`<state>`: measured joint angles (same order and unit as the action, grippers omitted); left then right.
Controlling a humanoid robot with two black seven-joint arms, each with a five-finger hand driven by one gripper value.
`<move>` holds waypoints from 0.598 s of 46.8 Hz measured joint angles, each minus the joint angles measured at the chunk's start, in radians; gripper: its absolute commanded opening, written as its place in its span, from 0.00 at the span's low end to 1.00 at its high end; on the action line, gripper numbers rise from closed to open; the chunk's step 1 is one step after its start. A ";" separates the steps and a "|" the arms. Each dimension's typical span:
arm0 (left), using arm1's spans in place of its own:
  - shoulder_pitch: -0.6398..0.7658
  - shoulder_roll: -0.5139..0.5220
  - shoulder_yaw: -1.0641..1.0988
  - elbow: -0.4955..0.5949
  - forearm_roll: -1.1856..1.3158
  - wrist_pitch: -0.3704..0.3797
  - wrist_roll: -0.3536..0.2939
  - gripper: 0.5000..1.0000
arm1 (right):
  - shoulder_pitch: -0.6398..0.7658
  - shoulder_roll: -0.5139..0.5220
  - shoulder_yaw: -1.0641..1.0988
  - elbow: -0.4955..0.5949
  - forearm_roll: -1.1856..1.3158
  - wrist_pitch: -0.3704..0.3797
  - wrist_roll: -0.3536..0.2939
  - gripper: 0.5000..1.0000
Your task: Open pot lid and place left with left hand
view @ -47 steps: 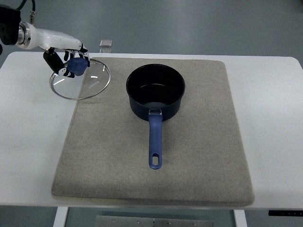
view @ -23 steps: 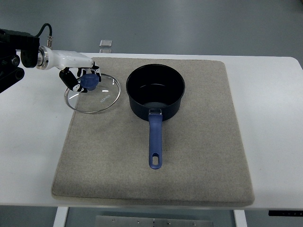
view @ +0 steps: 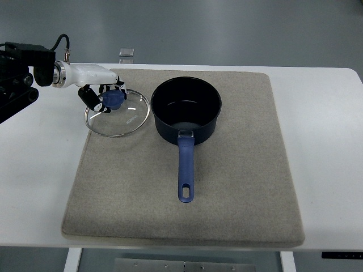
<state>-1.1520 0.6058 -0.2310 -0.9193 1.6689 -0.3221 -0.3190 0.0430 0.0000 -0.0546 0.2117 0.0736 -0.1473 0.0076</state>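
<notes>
A dark blue saucepan (view: 186, 107) stands uncovered on the grey mat (view: 238, 187), its long blue handle (view: 185, 170) pointing toward the near edge. Just to its left is the glass lid (view: 117, 112), with a metal rim and a blue knob (view: 112, 100). My left hand (view: 102, 94) comes in from the left edge, its fingers curled around that knob. The lid's right rim nearly touches the pot's side. Whether the lid rests on the mat or hangs just above it I cannot tell.
The mat covers most of a white table (view: 39, 170). A small grey object (view: 127, 51) lies at the table's far edge. Bare white tabletop shows left and right of the mat.
My left hand has carried the lid to the right, from over the mat's left edge to a spot beside the pot. The pot has not moved.
</notes>
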 measured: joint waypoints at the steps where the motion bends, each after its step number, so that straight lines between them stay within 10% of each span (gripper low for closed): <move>1: 0.000 0.000 0.000 0.000 0.000 0.000 0.000 0.50 | 0.000 0.000 0.000 0.000 0.000 0.000 0.000 0.83; 15: 0.000 0.002 0.001 0.001 -0.004 -0.005 0.000 0.97 | 0.000 0.000 0.000 0.000 0.000 0.000 0.000 0.83; 28: -0.009 0.019 -0.018 -0.009 -0.059 -0.010 0.000 0.99 | 0.000 0.000 0.000 0.000 0.000 0.000 0.000 0.83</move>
<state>-1.1606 0.6245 -0.2487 -0.9283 1.6102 -0.3324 -0.3194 0.0430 0.0000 -0.0543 0.2117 0.0736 -0.1473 0.0077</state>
